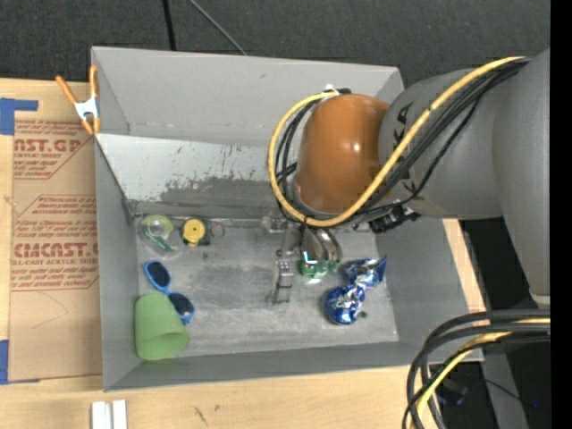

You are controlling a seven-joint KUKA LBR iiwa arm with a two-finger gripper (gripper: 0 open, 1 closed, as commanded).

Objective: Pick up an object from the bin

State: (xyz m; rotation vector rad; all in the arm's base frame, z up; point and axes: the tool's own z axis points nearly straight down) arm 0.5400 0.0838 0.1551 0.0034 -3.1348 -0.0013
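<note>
Gripper is hanging low over the bin floor, just left of the blue foil wrapper. The orange cover is sitting above it and hiding most of it. I cannot tell whether the gripper is standing wide or narrow, and I am seeing nothing clearly held in it.

A small green speck is glinting right at the gripper, just left of the wrapper's upper end. I cannot tell whether it is a loose thing or part of the robot.

The wrapper is lying crumpled on the floor beside the gripper, apart from everything else. As the nearest thing, it is probably the candidate for the pick. Being crinkled and uneven, it is likely offering ridges to pinch but may be deforming under a squeeze.

The remaining things are lying well left of the wrapper, probably where they slid loose:
- The blue sunglasses are lying flat.
- The green cup is lying on its side, touching the sunglasses' lower lens.
- The yellow disc is sitting far left of and above the wrapper, near the back wall.
- The clear rounded piece is lying just beyond the disc.

Count:
- one wrapper
- one pair of sunglasses
- one cup
- one disc
- one clear piece
- one doubtful green speck
</note>
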